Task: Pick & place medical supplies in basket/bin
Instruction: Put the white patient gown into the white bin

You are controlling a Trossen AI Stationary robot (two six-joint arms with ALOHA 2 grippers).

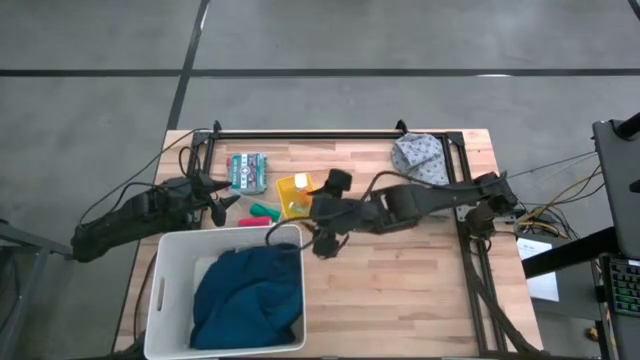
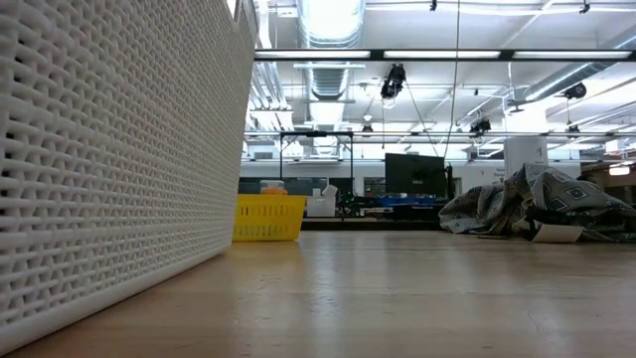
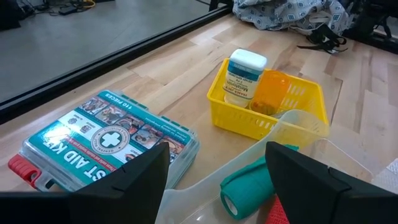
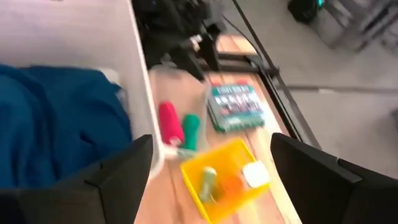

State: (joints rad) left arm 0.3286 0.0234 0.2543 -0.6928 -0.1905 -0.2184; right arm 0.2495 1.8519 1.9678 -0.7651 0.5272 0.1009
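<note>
High view: right claw (image 1: 322,232) open at tub (image 1: 165,290) corner.

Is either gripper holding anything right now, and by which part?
No. The left gripper and right gripper both show open fingers with nothing between them.

I work at a pale wooden butcher-block table (image 1: 400,270) standing on a grey concrete floor (image 1: 100,120). Beyond it, long fluorescent ceiling lights (image 2: 447,54) and silver ventilation ducts (image 2: 331,25) fill the room.

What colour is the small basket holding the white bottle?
Yellow. The small plastic mesh basket with the white bottle shows best in the left wrist view.
</note>
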